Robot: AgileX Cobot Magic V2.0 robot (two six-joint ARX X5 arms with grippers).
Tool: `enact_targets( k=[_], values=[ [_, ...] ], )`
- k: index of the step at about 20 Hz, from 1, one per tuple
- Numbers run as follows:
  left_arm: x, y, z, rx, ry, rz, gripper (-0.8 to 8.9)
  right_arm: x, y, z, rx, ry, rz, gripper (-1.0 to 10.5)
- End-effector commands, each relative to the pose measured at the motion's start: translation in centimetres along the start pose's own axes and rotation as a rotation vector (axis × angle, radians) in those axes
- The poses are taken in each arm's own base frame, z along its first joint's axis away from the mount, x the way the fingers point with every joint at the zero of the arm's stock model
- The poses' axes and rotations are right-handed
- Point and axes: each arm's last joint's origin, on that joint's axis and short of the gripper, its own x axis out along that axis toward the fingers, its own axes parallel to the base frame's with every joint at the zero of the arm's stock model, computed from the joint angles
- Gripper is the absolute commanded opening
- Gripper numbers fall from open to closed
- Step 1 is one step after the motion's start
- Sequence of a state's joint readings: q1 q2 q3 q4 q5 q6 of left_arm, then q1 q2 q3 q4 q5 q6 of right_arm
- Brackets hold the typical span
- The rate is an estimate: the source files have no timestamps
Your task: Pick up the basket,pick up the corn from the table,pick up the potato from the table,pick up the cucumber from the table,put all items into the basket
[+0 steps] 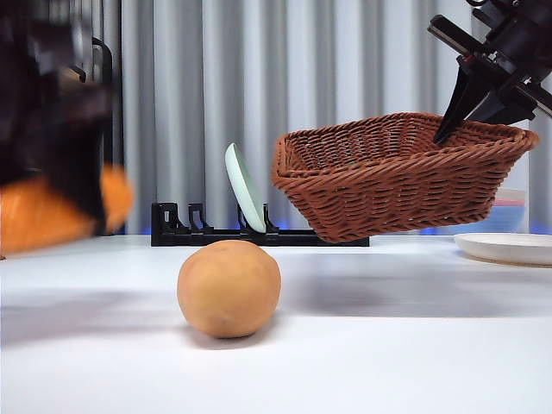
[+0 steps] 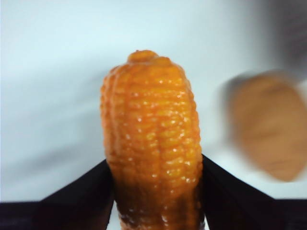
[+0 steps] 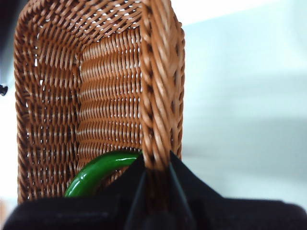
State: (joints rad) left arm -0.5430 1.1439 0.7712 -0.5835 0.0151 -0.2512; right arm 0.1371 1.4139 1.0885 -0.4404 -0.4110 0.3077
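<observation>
The left hand, blurred beside the potato on the white tabletop, grips the corn. The right hand clamps the basket rim above, the cucumber half-hidden inside. Grey curtains hang behind.

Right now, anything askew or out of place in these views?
The basket hangs tilted in the air, clamped by its rim in the right gripper, with the cucumber already inside. The left gripper holds the corn aloft. The potato sits on the table. Nothing looks spilled or damaged.
</observation>
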Motion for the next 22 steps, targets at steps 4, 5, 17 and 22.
enact_targets(
  k=[4, 5, 17, 22],
  values=[
    [-10.2, -3.3, 5.1, 0.088, -0.454, -0.194, -0.07, 0.4, 1.7, -0.2, -0.055, 0.01, 0.05, -0.1],
    [-11.1, -4.1, 6.4, 0.104, -0.505, -0.221, -0.07, 0.6, 2.2, -0.4, -0.067, 0.02, 0.062, -0.1],
    [0.5, -9.0, 13.9, 0.231, -0.36, -0.168, -0.03, 1.5, 4.8, -1.7, -0.122, 0.079, 0.119, -0.1],
    [1.3, -9.1, 14.1, 0.231, -0.363, -0.167, 5.86, 1.4, 4.7, -1.8, -0.113, 0.094, 0.114, -0.1]
  ],
)
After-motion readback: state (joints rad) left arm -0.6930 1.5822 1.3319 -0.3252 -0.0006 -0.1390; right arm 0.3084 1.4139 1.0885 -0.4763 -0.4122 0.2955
